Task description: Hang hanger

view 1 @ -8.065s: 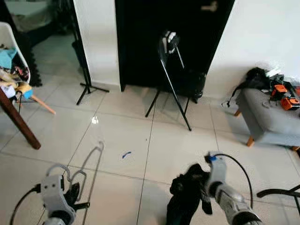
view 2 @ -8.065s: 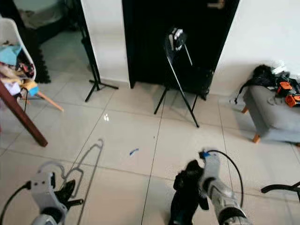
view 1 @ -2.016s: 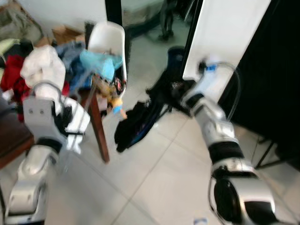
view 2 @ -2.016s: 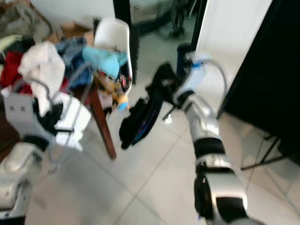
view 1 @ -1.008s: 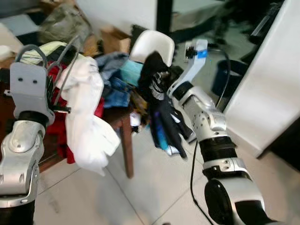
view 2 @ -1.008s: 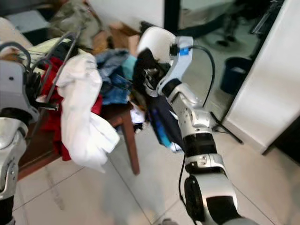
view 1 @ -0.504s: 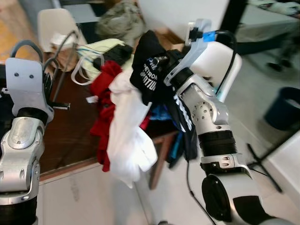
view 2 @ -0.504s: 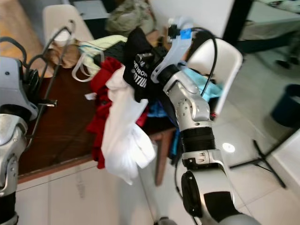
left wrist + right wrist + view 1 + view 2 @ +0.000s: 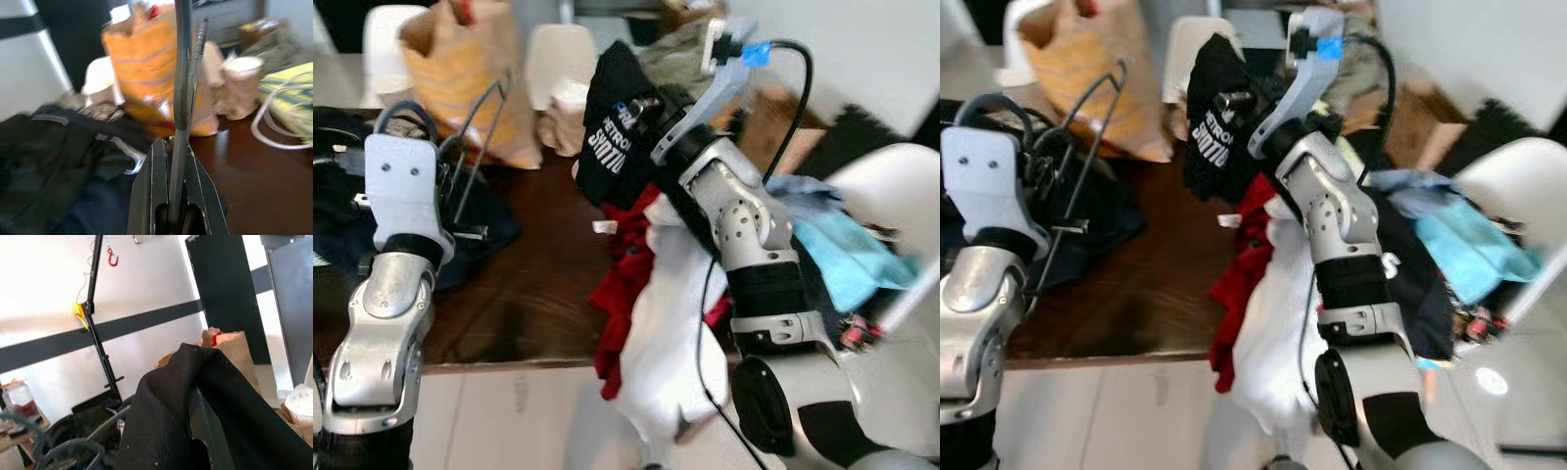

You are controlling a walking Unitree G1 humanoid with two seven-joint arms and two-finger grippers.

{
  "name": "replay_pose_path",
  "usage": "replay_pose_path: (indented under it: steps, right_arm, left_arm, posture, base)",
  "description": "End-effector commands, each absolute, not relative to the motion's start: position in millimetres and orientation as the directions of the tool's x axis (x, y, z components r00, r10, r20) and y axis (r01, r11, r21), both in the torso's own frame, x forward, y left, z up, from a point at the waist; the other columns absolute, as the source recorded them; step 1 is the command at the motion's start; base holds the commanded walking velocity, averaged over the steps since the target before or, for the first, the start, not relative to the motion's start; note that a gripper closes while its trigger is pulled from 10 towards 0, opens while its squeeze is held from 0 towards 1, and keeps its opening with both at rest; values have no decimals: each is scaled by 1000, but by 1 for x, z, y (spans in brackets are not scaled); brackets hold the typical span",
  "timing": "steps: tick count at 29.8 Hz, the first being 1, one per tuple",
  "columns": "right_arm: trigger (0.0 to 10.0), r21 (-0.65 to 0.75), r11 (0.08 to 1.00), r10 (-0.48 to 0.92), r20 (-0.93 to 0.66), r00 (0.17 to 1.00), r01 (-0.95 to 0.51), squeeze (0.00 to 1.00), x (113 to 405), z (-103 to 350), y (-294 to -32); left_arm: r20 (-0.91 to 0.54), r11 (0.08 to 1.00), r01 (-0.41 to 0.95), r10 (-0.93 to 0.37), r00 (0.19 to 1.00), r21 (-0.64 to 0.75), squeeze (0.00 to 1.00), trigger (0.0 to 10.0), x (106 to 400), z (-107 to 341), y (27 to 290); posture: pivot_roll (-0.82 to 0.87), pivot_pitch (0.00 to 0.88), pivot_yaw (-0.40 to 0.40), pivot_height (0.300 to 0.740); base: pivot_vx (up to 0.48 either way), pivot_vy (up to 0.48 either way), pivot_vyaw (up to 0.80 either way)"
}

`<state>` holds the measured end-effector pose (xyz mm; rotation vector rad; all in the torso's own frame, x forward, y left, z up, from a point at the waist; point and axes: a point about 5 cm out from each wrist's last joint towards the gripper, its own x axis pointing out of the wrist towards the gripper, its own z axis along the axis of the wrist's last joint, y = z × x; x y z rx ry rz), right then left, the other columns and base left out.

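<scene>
A dark brown wooden table (image 9: pixel 533 294) carries the clutter. The landmark is an orange-brown paper bag (image 9: pixel 470 73) standing upright at its far side. Just beside the bag, toward the white chair back (image 9: pixel 563 59), stands a small crumpled paper bag with a white cup (image 9: pixel 566 116). On the bag's other side and nearer the table's front edge lies a heap of dark clothing (image 9: pixel 352 211). Farther along from the cup, a red garment (image 9: pixel 626 274) and a white garment (image 9: pixel 666 333) spill over the front edge.
</scene>
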<state>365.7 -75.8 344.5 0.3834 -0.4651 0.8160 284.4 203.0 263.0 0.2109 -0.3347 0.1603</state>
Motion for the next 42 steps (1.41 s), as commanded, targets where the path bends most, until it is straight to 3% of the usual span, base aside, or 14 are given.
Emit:
replay_pose_path:
  steps: [1,7,12,13,15,17,20,21,25,28,31,40,41,42]
  right_arm:
    - [10000,118,603,609,571,551,-789,0,361,361,-70]
    - [10000,113,612,597,583,550,-783,0,365,374,-69]
    - [10000,78,548,655,578,486,-833,0,360,393,-50]
    - [10000,106,623,622,533,573,-775,0,370,386,-53]
    - [10000,106,623,622,533,573,-775,0,370,386,-53]
    - [10000,152,857,417,356,837,-492,0,401,354,-79]
    - [10000,132,908,342,314,886,-398,0,407,343,-92]
    - [10000,155,951,234,210,949,-269,0,415,317,-116]
    - [10000,168,959,198,173,965,-227,0,417,309,-124]
    - [10000,109,993,40,64,997,-47,0,417,278,-166]
    - [10000,67,998,-8,38,999,6,0,415,271,-181]
    - [10000,-136,991,-13,-64,998,4,24,414,255,-201]
    - [10000,-148,989,-4,-87,996,-9,996,414,249,-201]
    - [10000,-148,989,-4,-87,996,-9,996,414,249,-201]
  left_arm:
    - [302,967,-173,111,947,187,0,10000,286,255,200]
    - [287,972,-136,78,955,190,0,10000,288,252,191]
    - [275,976,-109,54,960,188,0,10000,288,249,184]
    - [277,976,-106,51,959,189,0,10000,287,250,182]
    - [277,976,-106,51,959,189,0,10000,287,250,182]
    - [270,976,-100,45,962,194,0,10000,286,248,180]
    - [273,976,-96,39,961,197,0,10000,286,249,179]
    - [275,976,-97,40,961,197,0,10000,286,250,180]
    - [275,976,-97,40,961,197,0,10000,286,250,180]
    - [280,977,-89,32,959,193,0,10000,286,252,178]
    - [282,978,-77,19,959,195,0,10000,287,253,176]
    - [273,974,-53,-9,962,219,0,10000,287,252,174]
    - [272,975,-28,-35,962,222,0,10000,287,252,173]
    - [272,975,-28,-35,962,222,0,10000,287,252,173]
  posture:
    - [-31,122,-43,740]
    - [-32,124,-47,740]
    - [-26,119,-52,740]
    - [-28,124,-57,740]
    - [-28,124,-57,740]
    - [-24,121,-60,740]
    - [-24,121,-60,740]
    - [-28,129,-58,740]
    - [-28,129,-58,740]
    - [-36,134,-54,740]
    - [-35,136,-53,740]
    - [-39,135,-58,740]
    - [-53,129,-57,740]
    - [-53,129,-57,740]
  base:
    - [0,0,800]
    - [0,0,800]
    - [0,0,710]
    - [0,0,0]
    - [0,0,0]
    - [0,0,0]
    - [0,0,0]
    - [0,0,0]
    - [0,0,0]
    - [0,0,0]
    - [0,0,0]
    - [0,0,0]
    - [0,0,0]
    - [0,0,0]
